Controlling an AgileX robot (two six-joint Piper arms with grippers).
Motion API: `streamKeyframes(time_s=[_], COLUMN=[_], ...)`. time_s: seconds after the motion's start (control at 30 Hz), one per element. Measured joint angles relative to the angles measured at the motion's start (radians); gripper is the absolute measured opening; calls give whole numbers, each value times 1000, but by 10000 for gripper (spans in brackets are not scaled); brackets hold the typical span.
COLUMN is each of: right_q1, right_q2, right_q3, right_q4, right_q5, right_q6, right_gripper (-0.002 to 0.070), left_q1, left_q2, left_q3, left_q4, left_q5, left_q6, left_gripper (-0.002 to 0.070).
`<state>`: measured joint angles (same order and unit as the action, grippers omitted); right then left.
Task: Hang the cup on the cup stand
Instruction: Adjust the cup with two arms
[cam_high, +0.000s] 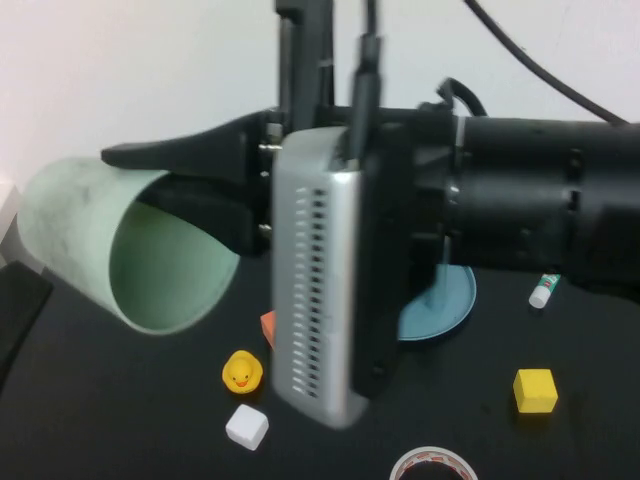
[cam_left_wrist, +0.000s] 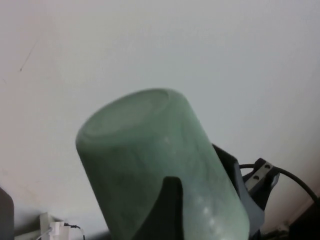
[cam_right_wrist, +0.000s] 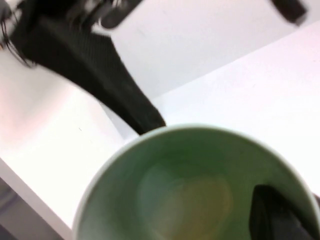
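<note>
The pale mint-green cup (cam_high: 120, 245) is held high above the table on its side, mouth towards the camera. My right gripper (cam_high: 150, 185) reaches in from the right and is shut on the cup's upper wall, with one finger inside and one outside. The right wrist view looks into the cup (cam_right_wrist: 190, 190), with the inner finger (cam_right_wrist: 280, 215) showing. My left gripper (cam_left_wrist: 200, 172) is also at the cup (cam_left_wrist: 145, 150), a dark finger (cam_left_wrist: 171, 205) on its side and the other clear of it. The left arm is hidden in the high view but for a fingertip. The cup stand (cam_high: 447, 305) shows only as a blue dish edge and part of one peg.
On the black table lie a yellow duck (cam_high: 242, 372), a white cube (cam_high: 246, 427), an orange block (cam_high: 267, 328), a yellow cube (cam_high: 535, 390), a tape roll (cam_high: 435, 465) and a small white tube (cam_high: 545, 290). The raised arm hides the table's middle.
</note>
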<state>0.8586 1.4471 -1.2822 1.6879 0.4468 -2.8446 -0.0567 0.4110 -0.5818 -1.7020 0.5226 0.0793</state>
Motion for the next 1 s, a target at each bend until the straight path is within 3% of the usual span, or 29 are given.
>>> streamKeyframes(time_s=[0.3, 0.67, 1.0], right_q1=[2, 18, 82], right_q2=[49, 61, 104], right_q3=[-106, -115, -163], right_q4=[3, 3, 12], right_q5=[2, 171, 85], right_q6=[-35, 219, 142], right_gripper=[33, 32, 32], left_q1=[0, 0, 0], left_q2=[0, 0, 2], left_q3=[0, 0, 2], left_q4=[0, -2, 0], left_q5=[-39, -137, -159], left_q6=[-39, -66, -66], left_gripper=[693, 693, 693])
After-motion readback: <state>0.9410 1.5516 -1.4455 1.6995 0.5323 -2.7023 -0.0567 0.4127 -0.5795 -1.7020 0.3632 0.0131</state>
